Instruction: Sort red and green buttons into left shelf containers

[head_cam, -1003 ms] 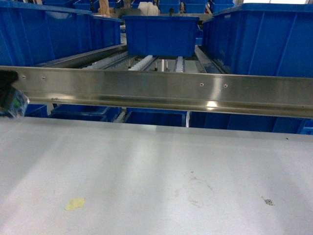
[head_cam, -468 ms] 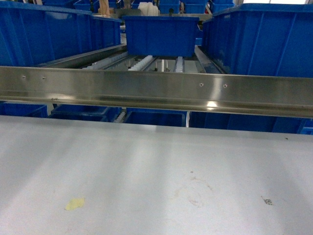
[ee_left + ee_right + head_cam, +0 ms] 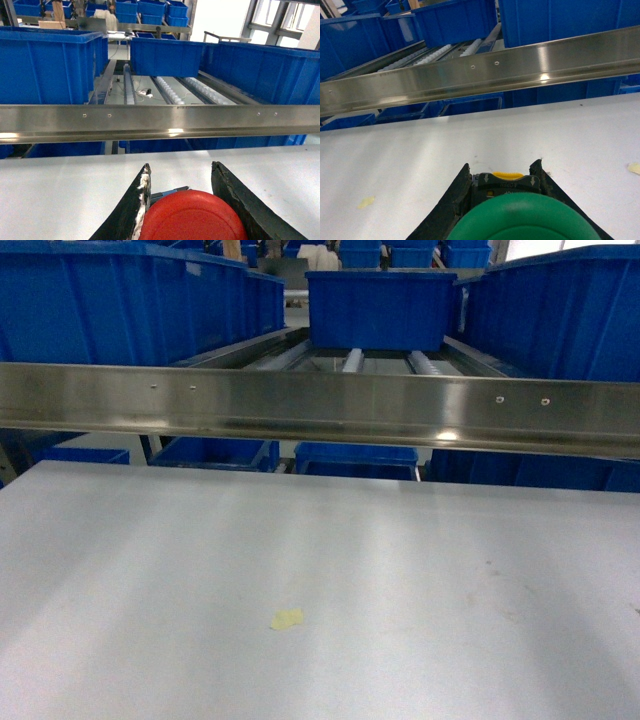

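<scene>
While left jaws clamp the red button [image 3: 192,216], right jaws clamp green button [image 3: 524,218] — lettering unreadable.

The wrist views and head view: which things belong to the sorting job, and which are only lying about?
Job:
- red button, held in left gripper
- green button, held in right gripper
- left blue bin

Lying about:
- yellow scrap on table
- steel rail
- middle blue bin

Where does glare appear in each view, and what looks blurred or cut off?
Head view: a bright glint on the steel rail; the table looks soft. Left wrist view: glare at the window; the red button is cropped at the bottom edge. Right wrist view: glint on the rail; the green button is cropped.
</scene>
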